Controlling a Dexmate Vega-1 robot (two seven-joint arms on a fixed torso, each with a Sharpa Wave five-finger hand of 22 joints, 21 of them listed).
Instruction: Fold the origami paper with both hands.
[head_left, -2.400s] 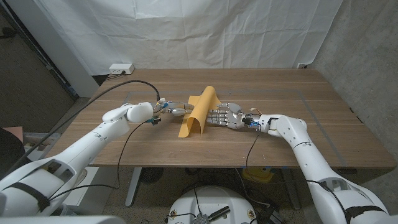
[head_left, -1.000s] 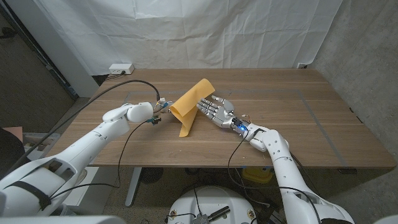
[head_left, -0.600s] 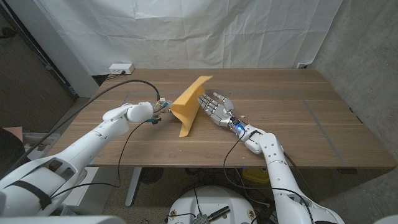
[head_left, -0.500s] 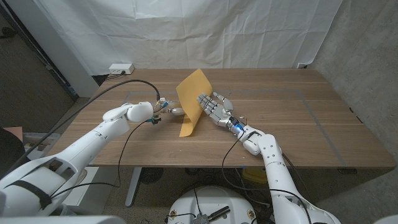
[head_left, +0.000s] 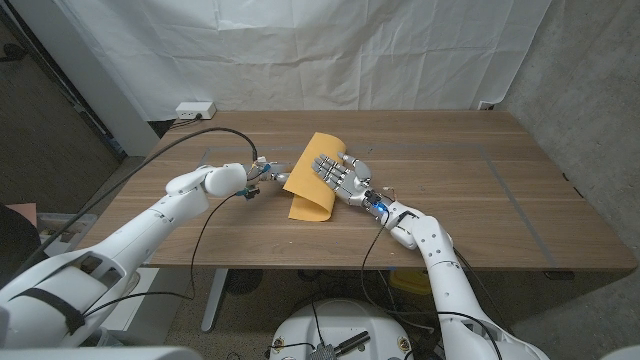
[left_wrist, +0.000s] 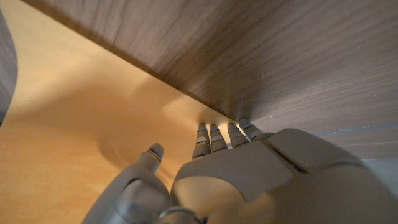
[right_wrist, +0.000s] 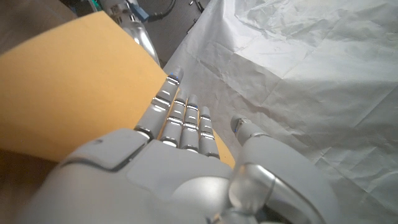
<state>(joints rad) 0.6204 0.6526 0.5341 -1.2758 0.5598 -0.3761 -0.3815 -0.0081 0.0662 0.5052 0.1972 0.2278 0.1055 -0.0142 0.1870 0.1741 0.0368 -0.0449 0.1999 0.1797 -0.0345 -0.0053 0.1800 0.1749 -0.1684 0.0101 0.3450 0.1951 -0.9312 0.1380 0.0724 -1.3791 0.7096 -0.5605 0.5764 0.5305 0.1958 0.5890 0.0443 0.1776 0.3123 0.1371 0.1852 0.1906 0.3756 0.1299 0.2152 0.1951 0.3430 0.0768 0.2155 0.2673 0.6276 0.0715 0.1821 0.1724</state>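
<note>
The orange origami paper (head_left: 312, 207) lies near the middle of the wooden table (head_left: 480, 190), doubled over into a loose curved fold. My right hand (head_left: 338, 172) is held above the table against the paper's raised flap with its fingers spread and straight. My left hand (head_left: 262, 176) reaches in from the left, its fingers stretched out at the paper's left edge. In the left wrist view the left hand (left_wrist: 249, 180) has its fingertips (left_wrist: 219, 130) on the paper (left_wrist: 68, 124). The right wrist view shows my right hand (right_wrist: 180, 168) against the paper (right_wrist: 74, 93).
A white power strip (head_left: 195, 108) sits at the table's back left corner, and a black cable (head_left: 190, 138) runs along my left arm. White cloth (head_left: 400, 50) hangs behind the table. Bare wood stretches to the right of my right arm.
My right hand has moved a little higher, with the flap still raised against it. My left hand has stayed at the paper's left edge.
</note>
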